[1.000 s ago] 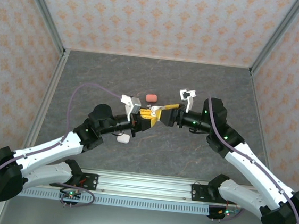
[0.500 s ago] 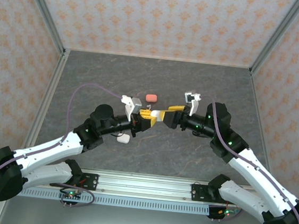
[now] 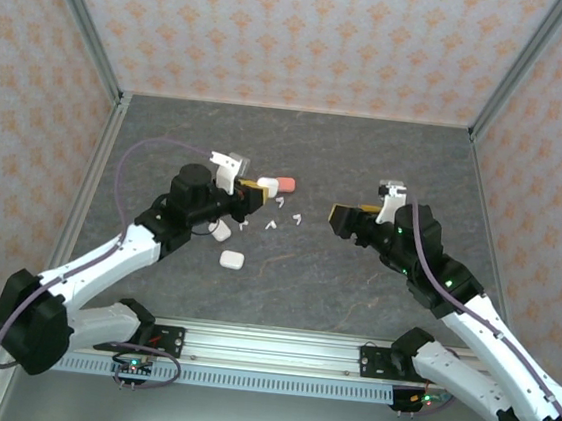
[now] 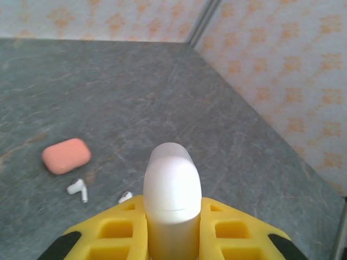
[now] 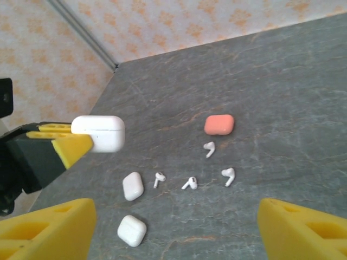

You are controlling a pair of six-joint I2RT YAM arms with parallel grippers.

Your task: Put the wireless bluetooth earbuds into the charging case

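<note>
Left gripper (image 4: 172, 214) clamps white case (image 4: 172, 179); right gripper (image 5: 176, 230) gapes wide, empty.
Case's long axis points straight out past the fingers (image 4: 233, 227), up-frame.

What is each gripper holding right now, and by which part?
The left gripper pinches a white case by one end, the rest sticking out in front. The right gripper is open and holds nothing.
</note>
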